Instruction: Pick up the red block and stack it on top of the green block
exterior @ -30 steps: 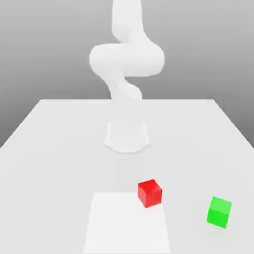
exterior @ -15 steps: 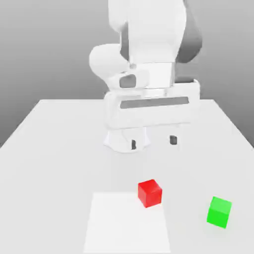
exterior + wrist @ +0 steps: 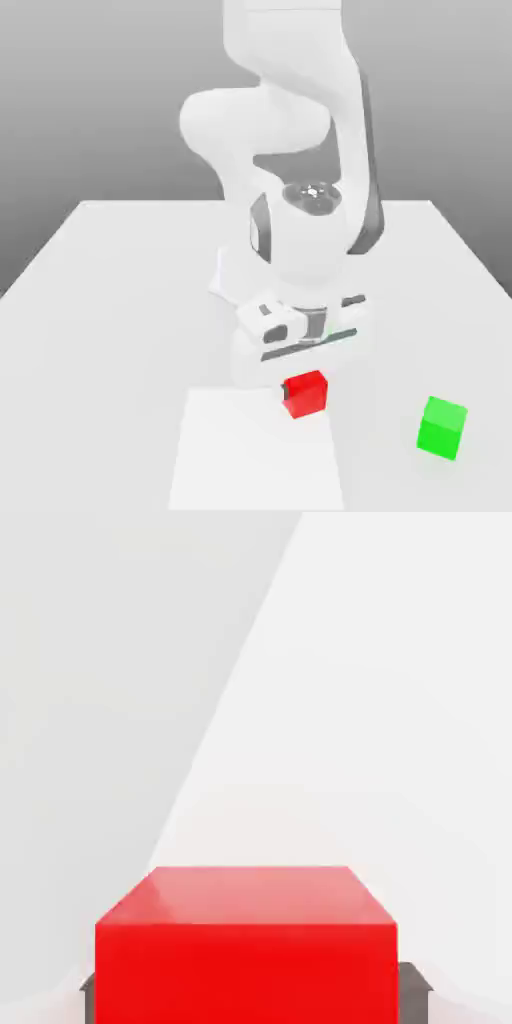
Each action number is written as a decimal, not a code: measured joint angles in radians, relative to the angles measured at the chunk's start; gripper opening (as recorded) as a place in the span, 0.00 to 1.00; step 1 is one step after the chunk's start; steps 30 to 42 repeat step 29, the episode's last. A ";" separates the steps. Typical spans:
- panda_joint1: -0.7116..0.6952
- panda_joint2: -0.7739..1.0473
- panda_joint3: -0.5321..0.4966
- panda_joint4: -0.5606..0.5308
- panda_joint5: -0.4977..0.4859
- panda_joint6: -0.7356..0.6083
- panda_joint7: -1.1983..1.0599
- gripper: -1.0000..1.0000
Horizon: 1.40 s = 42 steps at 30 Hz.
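The red block (image 3: 306,393) rests on the white table (image 3: 100,300), just right of centre near the front. My gripper (image 3: 301,374) has come straight down over it, and the white hand covers the block's back top edge. In the hand view the red block (image 3: 246,947) sits between the two dark fingers (image 3: 414,990), which press against its two sides, so the gripper is shut on it. The green block (image 3: 442,427) stands alone on the table toward the exterior view's right, well apart from the red block and the gripper.
The arm's round base (image 3: 232,280) stands behind the hand at the table's middle. A paler square patch (image 3: 255,455) marks the table surface in front, and the red block sits at its far right corner.
The hand has dropped from well above the table down onto the red block, and its jaws have closed on the block. Neither block has shifted.
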<state>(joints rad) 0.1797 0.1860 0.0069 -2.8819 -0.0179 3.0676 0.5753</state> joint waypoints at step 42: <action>0.256 0.053 0.109 0.351 -0.058 -0.300 0.093 1.00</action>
